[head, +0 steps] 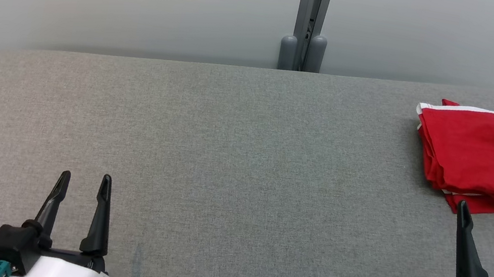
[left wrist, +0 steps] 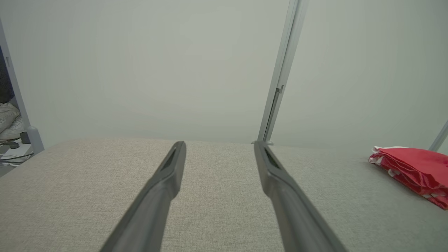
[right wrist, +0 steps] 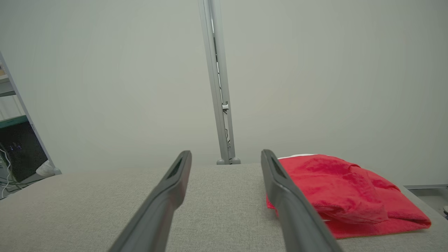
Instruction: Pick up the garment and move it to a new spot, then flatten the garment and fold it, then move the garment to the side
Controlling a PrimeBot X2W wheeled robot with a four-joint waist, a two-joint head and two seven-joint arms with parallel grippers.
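Note:
The garment [head: 487, 156] is red with white trim and lies folded in a thick stack at the far right of the grey table [head: 234, 156]. It also shows at the right edge of the left wrist view as the garment [left wrist: 416, 169], and beside my right finger as the garment [right wrist: 343, 190]. My right gripper [head: 485, 211] stands open just in front of the stack's near edge, holding nothing. At the lower left my left gripper [head: 84, 181] is open and empty over bare fabric. The same open fingers appear as my left gripper [left wrist: 219, 148] and my right gripper [right wrist: 225, 157].
A pale wall with a grey vertical post [head: 311, 19] runs behind the table's far edge. The table's corners are rounded. Cables and clutter [left wrist: 10, 140] sit on the floor beyond the left end.

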